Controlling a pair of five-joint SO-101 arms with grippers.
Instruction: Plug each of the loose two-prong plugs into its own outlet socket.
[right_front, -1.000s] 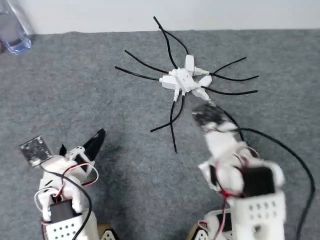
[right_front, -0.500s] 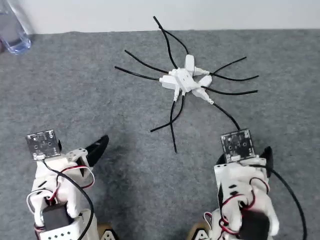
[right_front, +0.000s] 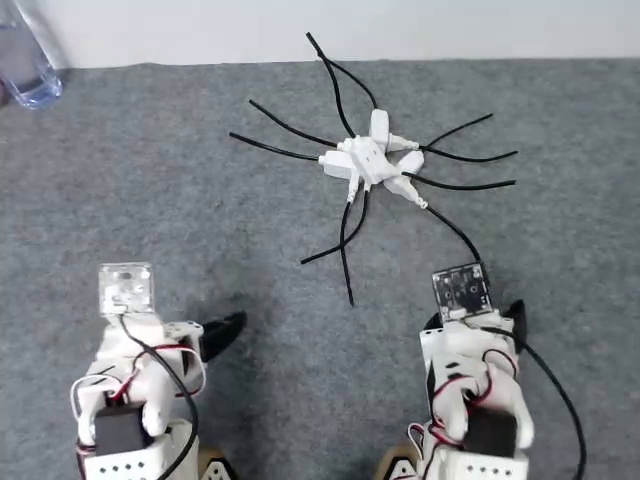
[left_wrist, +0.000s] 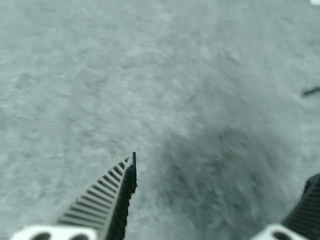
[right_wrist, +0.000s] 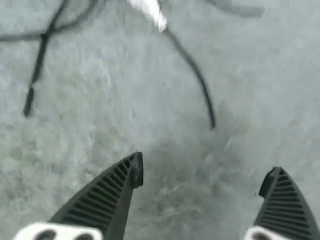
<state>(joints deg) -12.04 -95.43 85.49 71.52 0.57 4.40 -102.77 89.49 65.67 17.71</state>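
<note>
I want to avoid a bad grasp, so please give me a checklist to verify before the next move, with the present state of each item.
1. Left gripper open, holding nothing: ok.
2. Right gripper open, holding nothing: ok.
3. Plug cluster unobstructed on the grey mat: ok.
4. Black cable clear of the right gripper's fingers: ok, it ends ahead of them.
5. Which plugs are loose: cannot tell.

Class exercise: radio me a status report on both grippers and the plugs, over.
Left gripper open, nothing held. Right gripper open, nothing held. White plug cluster on grey mat, beyond both arms. Black cord end lies ahead of right gripper.
</note>
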